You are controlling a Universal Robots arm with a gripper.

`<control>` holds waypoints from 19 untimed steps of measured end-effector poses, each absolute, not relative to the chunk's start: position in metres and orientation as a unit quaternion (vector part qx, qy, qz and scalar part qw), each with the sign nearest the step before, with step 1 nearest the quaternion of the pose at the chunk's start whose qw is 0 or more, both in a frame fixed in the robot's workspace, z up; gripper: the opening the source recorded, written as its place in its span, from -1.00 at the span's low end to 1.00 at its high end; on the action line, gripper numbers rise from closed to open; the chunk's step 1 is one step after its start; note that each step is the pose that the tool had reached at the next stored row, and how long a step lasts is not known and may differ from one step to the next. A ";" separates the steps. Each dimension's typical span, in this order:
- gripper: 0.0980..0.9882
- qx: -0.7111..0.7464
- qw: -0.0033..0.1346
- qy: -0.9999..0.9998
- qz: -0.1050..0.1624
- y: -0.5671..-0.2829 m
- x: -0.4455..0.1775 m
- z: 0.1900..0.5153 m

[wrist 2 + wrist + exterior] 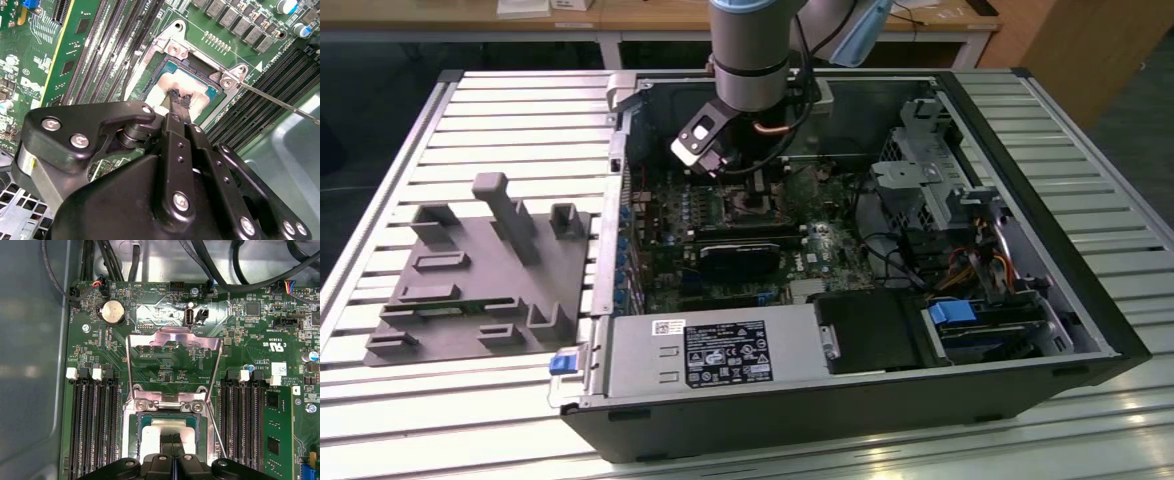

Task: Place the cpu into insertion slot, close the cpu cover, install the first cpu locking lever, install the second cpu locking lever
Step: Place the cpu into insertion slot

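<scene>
The cpu (156,436), a flat silver-grey square, lies in the insertion slot (134,427) on the green motherboard; in the second wrist view the cpu (192,85) sits inside the slot's silver rim (172,47). My gripper (178,98) is shut, with its black fingertips (173,439) on or just above the chip's top. The cpu cover (172,337) stands swung open from its hinge, away from the slot. A thin wire locking lever (280,102) sticks out unlatched beside the slot. In the exterior view my gripper (727,175) reaches down into the open computer case (1107,330).
Long black memory slots (95,425) flank the socket on both sides. Black cables (225,270) and a coin battery (113,311) lie beyond the cover. A grey fixture (480,270) sits at the exterior view's left; power supply (707,350) and drive cage (947,190) crowd the case.
</scene>
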State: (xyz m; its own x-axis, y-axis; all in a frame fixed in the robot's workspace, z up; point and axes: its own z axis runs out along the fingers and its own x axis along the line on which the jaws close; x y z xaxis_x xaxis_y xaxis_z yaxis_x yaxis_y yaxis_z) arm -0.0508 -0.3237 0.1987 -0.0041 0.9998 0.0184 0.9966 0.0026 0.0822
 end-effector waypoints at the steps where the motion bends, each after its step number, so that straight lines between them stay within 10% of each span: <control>1: -0.99 0.705 0.023 0.708 0.036 -0.324 -0.051 0.199; 19: -0.99 0.705 0.023 0.708 0.035 -0.324 -0.051 0.240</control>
